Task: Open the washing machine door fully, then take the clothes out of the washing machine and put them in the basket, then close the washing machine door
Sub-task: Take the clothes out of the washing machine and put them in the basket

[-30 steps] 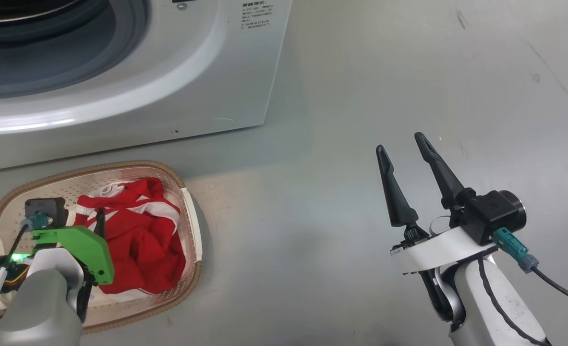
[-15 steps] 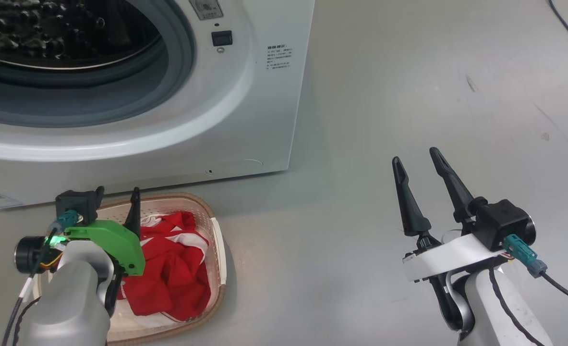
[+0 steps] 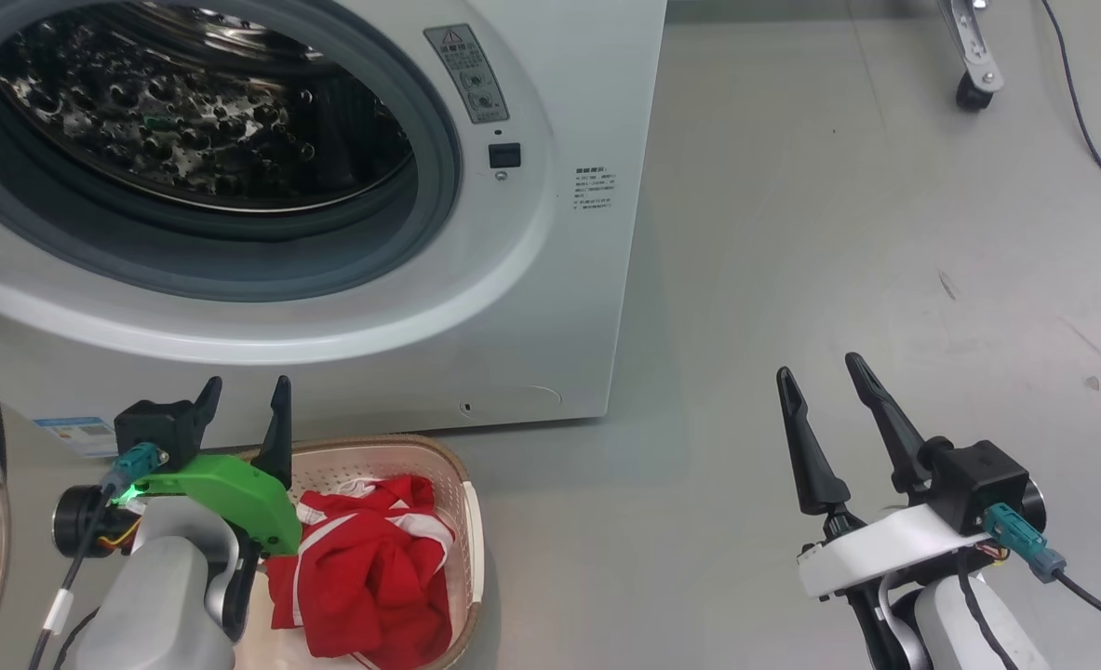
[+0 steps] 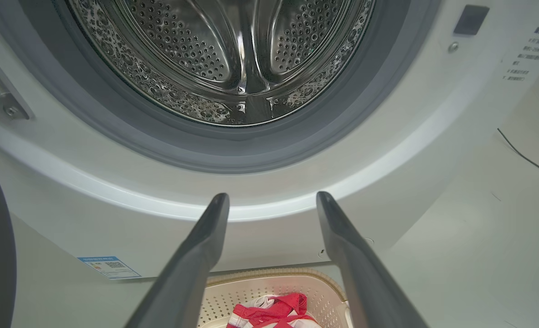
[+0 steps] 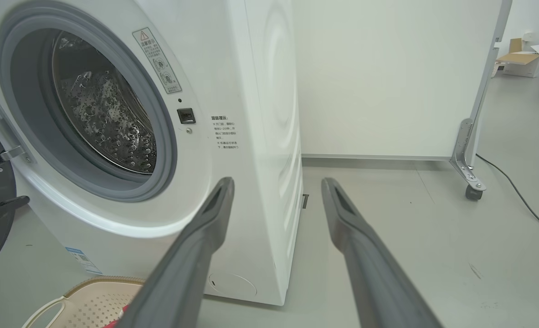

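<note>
Head view: clothes (image 3: 373,577) heaped in basket (image 3: 373,462) before washing machine (image 3: 550,307); left end effector (image 3: 248,383), right end effector (image 3: 818,366) both spread, empty.

The left gripper (image 3: 245,402) sits at the lower left of the head view, jaws pointing up and spread wide, with nothing between them. The right gripper (image 3: 820,381), at the lower right, matches it: jaws parted and empty, rising from a pale forearm (image 3: 955,625).
</note>
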